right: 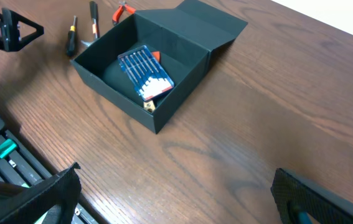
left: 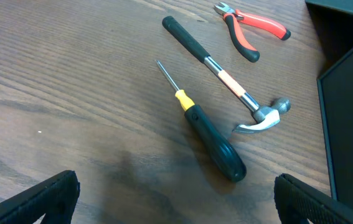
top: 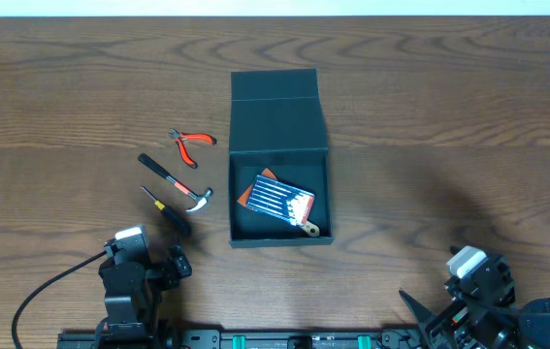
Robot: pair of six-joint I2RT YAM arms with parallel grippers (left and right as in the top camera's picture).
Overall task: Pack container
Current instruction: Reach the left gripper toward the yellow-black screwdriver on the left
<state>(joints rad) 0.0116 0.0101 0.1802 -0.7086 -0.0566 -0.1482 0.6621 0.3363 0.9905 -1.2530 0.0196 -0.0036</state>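
Packing state: container [top: 276, 121] sits open on the bench [top: 449, 97], lid flap folded back; a blue pack of small drivers [top: 276, 201] lies inside.
Left fingers [left: 51, 199]: spread wide, holding nothing.
Right fingers [right: 45, 199]: spread wide, empty too.
Loose tools: screwdriver [left: 210, 140], hammer [left: 226, 81] and red-handled pliers [left: 251, 31], all on the bench outside the container.
Key relation: the screwdriver lies just ahead of the left fingers, in line with their gap. Its long axis runs diagonally, fat handle nearer and to the right, tip farther and to the left.
Container from the fingers: ahead and right of the left fingers, past the hammer head; ahead and left of the right fingers, well apart.
Nearer arm: the left, by my reading, for all three tools.
Likely next: the left fingers come down on the screwdriver handle, wrist turned so they close across its axis.
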